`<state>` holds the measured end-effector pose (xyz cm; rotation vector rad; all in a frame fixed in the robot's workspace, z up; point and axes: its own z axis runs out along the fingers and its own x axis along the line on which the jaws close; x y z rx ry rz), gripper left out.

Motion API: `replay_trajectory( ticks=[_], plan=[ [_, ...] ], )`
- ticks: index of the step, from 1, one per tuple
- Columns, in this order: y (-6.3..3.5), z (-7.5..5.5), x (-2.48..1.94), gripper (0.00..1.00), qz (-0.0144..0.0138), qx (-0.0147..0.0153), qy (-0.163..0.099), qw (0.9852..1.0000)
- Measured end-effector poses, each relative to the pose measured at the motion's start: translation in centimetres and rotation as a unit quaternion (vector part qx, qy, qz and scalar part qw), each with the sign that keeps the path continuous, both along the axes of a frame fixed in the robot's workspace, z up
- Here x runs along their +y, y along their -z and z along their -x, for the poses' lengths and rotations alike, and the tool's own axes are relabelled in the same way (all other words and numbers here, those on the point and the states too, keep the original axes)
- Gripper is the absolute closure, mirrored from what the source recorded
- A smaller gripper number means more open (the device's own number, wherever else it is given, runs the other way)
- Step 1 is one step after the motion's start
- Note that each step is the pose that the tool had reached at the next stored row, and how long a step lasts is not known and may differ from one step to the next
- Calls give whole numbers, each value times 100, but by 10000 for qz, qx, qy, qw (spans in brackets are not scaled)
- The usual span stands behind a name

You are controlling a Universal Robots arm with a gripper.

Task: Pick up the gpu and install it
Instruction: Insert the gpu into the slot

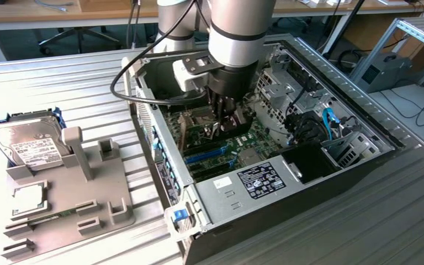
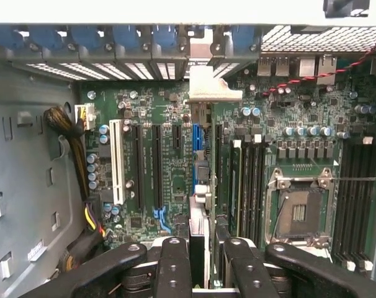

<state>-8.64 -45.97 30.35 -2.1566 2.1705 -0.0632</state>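
In the exterior view, you see the gripper [image 1: 223,124] lowered inside the open computer case [image 1: 359,165], over the green motherboard [image 1: 231,149]. The arm hides most of the gpu [image 1: 234,126], a dark card standing on edge between the fingers. On the exterior view's left, a grey tray [image 1: 86,193] holds a hard drive [image 1: 28,143] and a small square chip [image 1: 29,197], well apart from the case.

In the wrist view, the gripper [image 2: 203,261] has its black fingers [image 2: 174,264] partly closed on the gpu [image 2: 203,192]. You see the card edge-on, its silvery bracket [image 2: 210,87] at the rear slot openings, beside a blue slot [image 2: 196,139]. An empty processor socket [image 2: 298,211] lies nearby. Whether the card is seated cannot be told.
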Motion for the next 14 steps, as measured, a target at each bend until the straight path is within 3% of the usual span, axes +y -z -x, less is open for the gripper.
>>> replay_trajectory(
  ticks=[14],
  plan=[
    [108,79,0,74,4,0,0,10000]
  ],
)
